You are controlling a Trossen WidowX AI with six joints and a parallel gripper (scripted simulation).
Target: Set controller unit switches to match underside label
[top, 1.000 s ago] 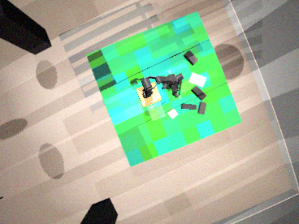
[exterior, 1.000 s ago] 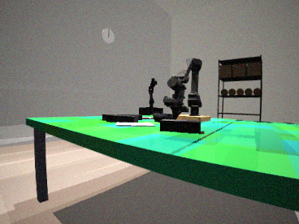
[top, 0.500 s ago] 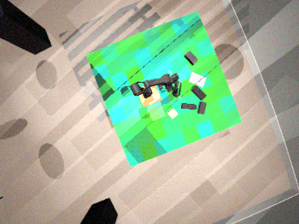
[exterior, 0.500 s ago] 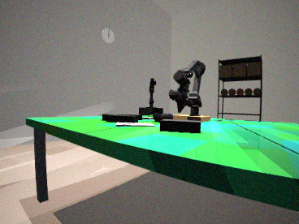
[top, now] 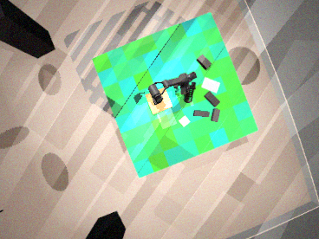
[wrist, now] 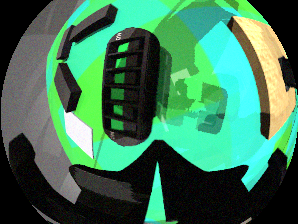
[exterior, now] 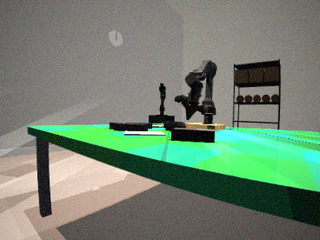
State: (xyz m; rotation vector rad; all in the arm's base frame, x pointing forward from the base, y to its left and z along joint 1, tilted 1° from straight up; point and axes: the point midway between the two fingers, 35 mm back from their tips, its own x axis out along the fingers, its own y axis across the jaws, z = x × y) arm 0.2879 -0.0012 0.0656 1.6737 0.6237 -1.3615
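Note:
The dark grey controller unit (top: 186, 95) (exterior: 175, 125) (wrist: 155, 75) sits on the bench with its switch side up. In the wrist view its six rockers run in a column, each with a green end on the left and a dark end on the right. Which ends are pressed down I cannot tell surely. The label on the underside is hidden. My gripper (wrist: 157, 143) (exterior: 189, 118) is shut and empty. It hangs above the bench beside the unit's lower end in the wrist view, apart from it.
Several dark modules, among them one dark block (top: 204, 61) (exterior: 192, 135) and another (top: 211, 99) (wrist: 68, 87), lie around the unit. A white flat piece (top: 211, 85) (exterior: 144, 133) (wrist: 79, 135) lies near them. A smaller white square (top: 184, 121) lies nearer the wooden arm base (top: 166, 106) (wrist: 274, 80).

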